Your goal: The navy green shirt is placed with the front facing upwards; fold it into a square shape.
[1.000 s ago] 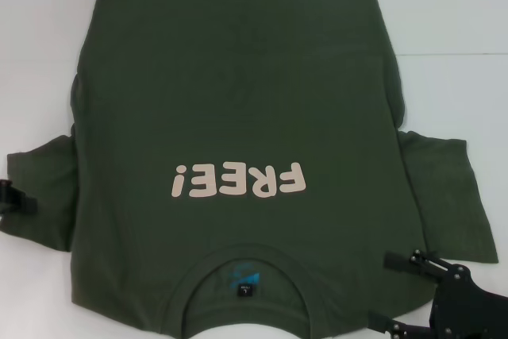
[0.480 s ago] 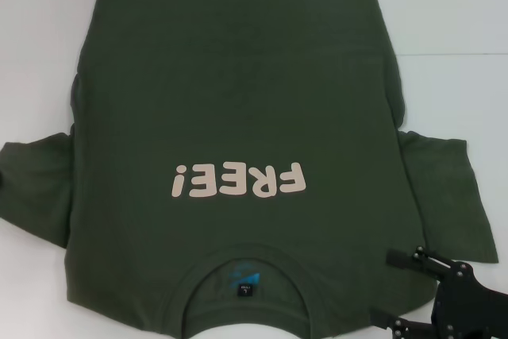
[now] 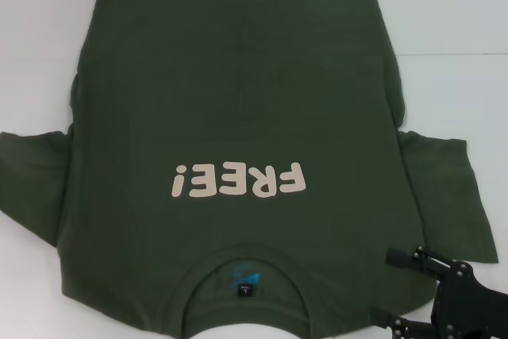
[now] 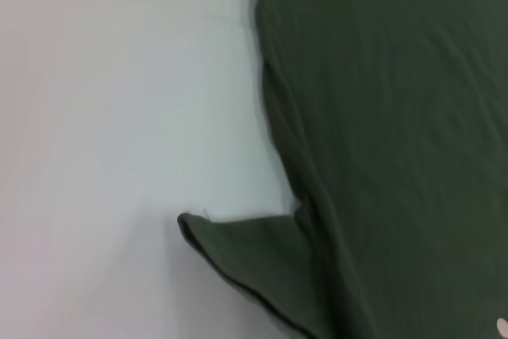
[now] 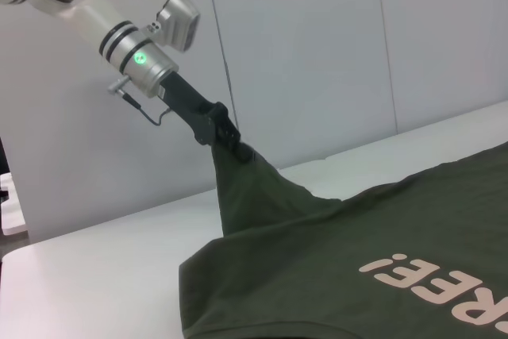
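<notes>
Nearest me in the head view, right gripper (image 3: pixel 397 291) sits low at the near right corner, just over the shoulder edge of the navy green shirt (image 3: pixel 238 101). Its two fingers stand apart, one above the other, w/ nothing visibly between them; I can't tell if the lower one touches cloth.

Shirt lies face up on the white table (image 3: pixel 444 5), collar (image 3: pixel 246 263) toward me, pale "FREE!" lettering (image 3: pixel 238 180) reading upside down from my side, hem at the far edge.

Progress, my read: barely begun. Body is flat and unfolded, right sleeve (image 3: pixel 444 196) spread out flat on the table. No crease across body or sides yet. Both side folds and the hem-to-collar fold are all left to do.

Further off, left gripper (image 5: pixel 230 142) is out of the head view, but the right wrist view shows it raised above the table, pinched shut on the left sleeve (image 5: pixel 246 188), pulling it up into a tent. Left wrist view shows only the shirt's side edge and a sleeve corner lifted above the table. Looks to me like the first sleeve fold inward is starting.
</notes>
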